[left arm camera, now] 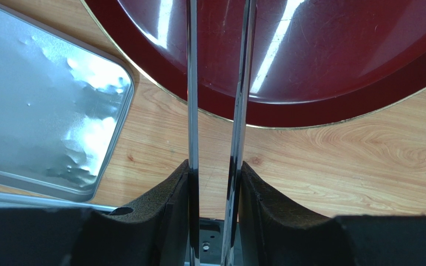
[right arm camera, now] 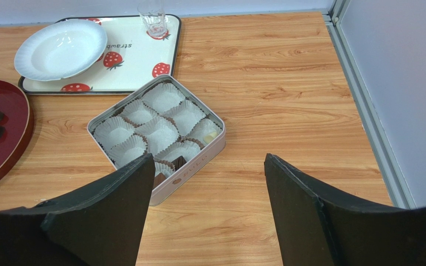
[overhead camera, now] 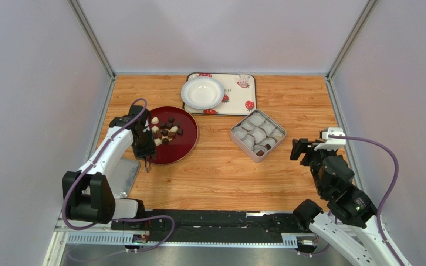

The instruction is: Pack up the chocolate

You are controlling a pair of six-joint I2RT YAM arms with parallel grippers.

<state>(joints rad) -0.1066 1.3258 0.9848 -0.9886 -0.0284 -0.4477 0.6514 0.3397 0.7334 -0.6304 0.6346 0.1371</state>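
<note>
Left of the plate a lid lies flat on the counter. At the plate's near-left rim our left tool is clamped narrow on tongs — we see the two blades reach over the rim, apart. The chocolate sits mostly around the plate's middle, dark and white pieces mixed. Beyond the plate, to the right, a tray carries a bowl and a glass. Right of the plate stands the tin, with a few pieces in its cups. Farther right our right tool hangs wide — holding nothing.
</note>
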